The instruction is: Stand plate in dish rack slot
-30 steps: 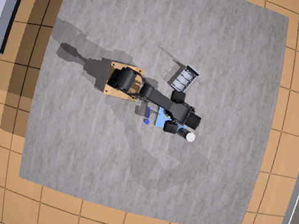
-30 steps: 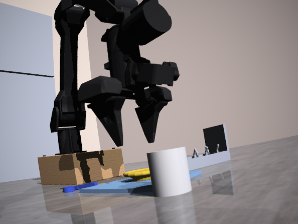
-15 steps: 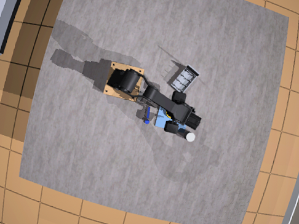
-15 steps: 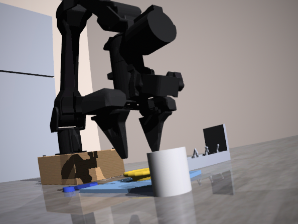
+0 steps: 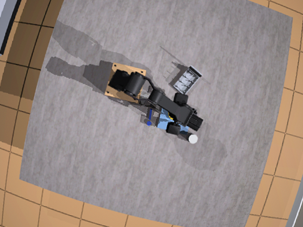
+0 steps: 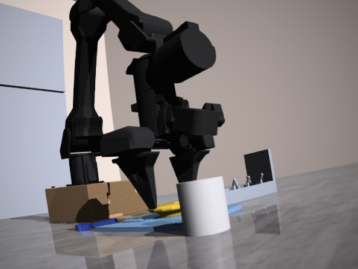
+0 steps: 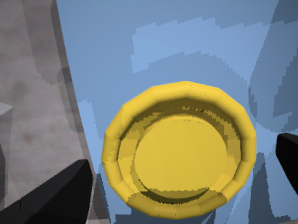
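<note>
The yellow round plate [image 5: 170, 117] [image 6: 169, 208] [image 7: 182, 155] lies flat on the light blue board. My gripper [image 6: 169, 195] [image 7: 185, 157] is open and empty, pointing down over the plate. In the wrist view one fingertip is left of the plate and the other right of it, neither touching it. The arm hides most of the plate in the top view, and the white cylinder hides part of it in the exterior view. The grey dish rack [image 5: 195, 72] [image 6: 259, 190] stands apart from the board, with a tall dark end panel and short rails; no plate is in it.
The light blue board [image 5: 162, 124] [image 6: 135, 224] [image 7: 100, 30] lies under the plate. A white cylinder [image 5: 192, 138] [image 6: 205, 208] stands at the board's edge, close to the gripper. A dark blue object [image 5: 149, 122] [image 6: 83, 227] lies beside the board. The arm's wooden base [image 6: 67, 205] is behind.
</note>
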`<state>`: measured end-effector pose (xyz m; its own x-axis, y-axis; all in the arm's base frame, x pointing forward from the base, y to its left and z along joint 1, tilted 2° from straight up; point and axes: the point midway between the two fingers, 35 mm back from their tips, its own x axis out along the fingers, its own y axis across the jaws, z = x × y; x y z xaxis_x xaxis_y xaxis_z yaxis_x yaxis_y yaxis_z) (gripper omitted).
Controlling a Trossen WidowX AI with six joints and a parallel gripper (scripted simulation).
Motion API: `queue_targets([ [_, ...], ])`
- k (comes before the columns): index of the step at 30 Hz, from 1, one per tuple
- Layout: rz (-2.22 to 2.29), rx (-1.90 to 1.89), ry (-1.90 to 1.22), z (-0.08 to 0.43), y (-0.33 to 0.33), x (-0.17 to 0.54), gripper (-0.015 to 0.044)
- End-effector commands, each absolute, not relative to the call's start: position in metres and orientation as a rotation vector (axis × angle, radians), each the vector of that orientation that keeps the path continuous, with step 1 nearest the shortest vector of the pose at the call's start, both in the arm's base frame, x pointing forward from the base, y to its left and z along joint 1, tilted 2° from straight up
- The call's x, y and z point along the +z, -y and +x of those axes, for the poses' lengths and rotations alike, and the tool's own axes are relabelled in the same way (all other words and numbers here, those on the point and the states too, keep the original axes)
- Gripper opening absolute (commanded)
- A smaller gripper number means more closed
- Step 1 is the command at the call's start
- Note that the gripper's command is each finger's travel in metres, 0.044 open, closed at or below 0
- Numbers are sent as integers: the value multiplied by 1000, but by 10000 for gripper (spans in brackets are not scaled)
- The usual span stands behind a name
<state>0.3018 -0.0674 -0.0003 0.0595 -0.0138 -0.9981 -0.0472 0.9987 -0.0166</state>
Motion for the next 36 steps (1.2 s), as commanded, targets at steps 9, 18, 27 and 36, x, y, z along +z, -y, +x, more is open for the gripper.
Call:
queue_targets([
  [9, -40, 26, -1515, 300, 66, -14, 380],
  [18, -40, 26, -1515, 300, 66, -14, 345],
  [27, -40, 26, -1515, 300, 66, -13, 246],
  [36, -40, 26, -1514, 308, 68, 31, 10],
])
